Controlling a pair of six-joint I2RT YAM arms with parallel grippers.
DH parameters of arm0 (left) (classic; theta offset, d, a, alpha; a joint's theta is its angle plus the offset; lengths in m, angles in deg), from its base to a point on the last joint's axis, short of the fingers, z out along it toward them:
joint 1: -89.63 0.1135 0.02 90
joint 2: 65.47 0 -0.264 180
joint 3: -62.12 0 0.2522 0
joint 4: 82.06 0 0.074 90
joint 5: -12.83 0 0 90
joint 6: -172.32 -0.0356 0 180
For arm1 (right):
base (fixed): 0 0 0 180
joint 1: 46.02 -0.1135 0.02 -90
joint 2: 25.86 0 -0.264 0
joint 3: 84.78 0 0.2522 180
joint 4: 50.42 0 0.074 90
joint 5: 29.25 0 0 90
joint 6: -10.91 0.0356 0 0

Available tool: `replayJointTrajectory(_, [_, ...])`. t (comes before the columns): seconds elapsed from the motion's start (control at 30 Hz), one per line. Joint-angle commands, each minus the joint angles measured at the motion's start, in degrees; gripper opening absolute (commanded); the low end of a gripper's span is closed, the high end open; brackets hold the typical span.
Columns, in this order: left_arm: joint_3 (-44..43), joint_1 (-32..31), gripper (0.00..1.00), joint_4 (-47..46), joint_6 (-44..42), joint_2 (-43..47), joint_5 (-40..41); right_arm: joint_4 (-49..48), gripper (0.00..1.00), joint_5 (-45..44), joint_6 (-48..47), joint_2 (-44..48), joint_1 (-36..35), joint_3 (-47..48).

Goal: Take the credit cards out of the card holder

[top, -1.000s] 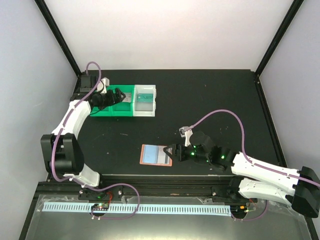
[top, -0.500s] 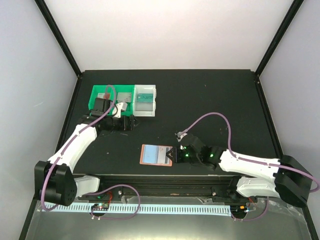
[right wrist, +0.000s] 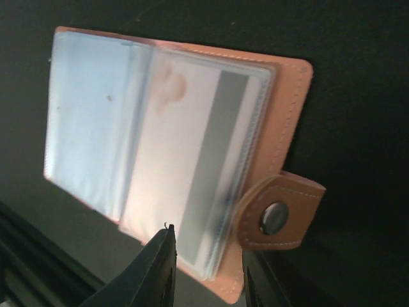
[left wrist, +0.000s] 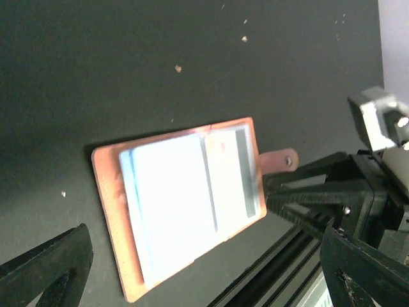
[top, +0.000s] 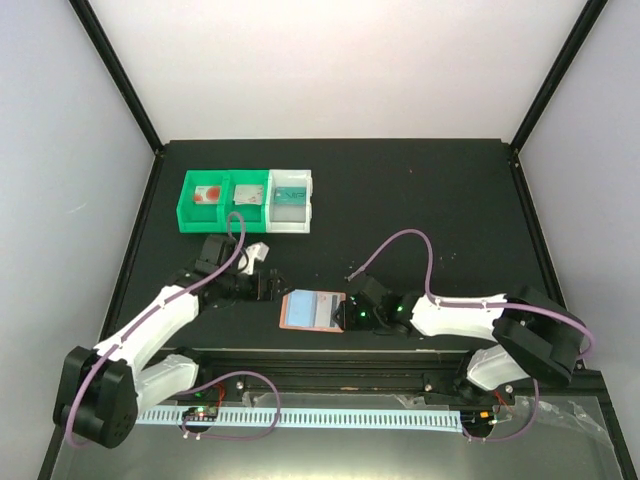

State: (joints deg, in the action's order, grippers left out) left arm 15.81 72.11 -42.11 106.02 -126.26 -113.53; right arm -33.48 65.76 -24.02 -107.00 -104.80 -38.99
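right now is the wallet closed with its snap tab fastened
No, the wallet lies open with its clear sleeves showing, and the snap tab sticks out loose at one side.

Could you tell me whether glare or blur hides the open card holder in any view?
Top external view: evenly lit, sharp, but the salmon-pink leather card holder is small. Left wrist view: its clear plastic sleeves are washed out almost white, slightly soft. Right wrist view: close, a little blurred, yet a pale card with a grey stripe shows through.
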Motion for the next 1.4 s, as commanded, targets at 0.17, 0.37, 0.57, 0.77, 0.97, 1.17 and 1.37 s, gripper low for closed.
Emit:
replayJointTrajectory(0.17, [8.84, -1.58, 0.99, -7.67, 6.88, 5.31, -1.66, -2.65, 0.30, -4.87, -0.58, -3.23, 0.18, 0.69])
replayJointTrajectory(0.37, [10.32, -2.48, 0.99, -9.34, 7.65, 4.58, 0.19, -4.39, 0.30, -5.10, -0.18, -3.67, 0.16, 0.18])
replayJointTrajectory(0.57, [13.11, -5.54, 0.99, -16.02, 11.29, 3.25, -0.64, -1.81, 0.28, -7.33, -0.53, -1.92, 0.17, 1.86])
replayJointTrajectory(0.77, [13.73, -7.26, 0.99, -19.60, 13.24, 2.88, -0.64, -1.00, 0.28, -7.35, -1.90, -1.18, 0.17, 3.41])
replayJointTrajectory(0.97, [15.71, -7.87, 0.99, -24.47, 17.32, 4.50, -0.34, -2.73, 0.27, -8.93, -3.01, -0.99, 0.16, 3.05])
replayJointTrajectory(1.17, [15.59, -8.46, 0.99, -25.02, 18.16, 4.37, 0.36, -3.30, 0.27, -8.23, -3.57, -3.19, 0.16, 3.87])
replayJointTrajectory(1.37, [15.85, -9.38, 0.99, -25.06, 17.40, 2.85, 1.48, -5.53, 0.27, -7.31, -2.49, -5.53, 0.21, 3.63])
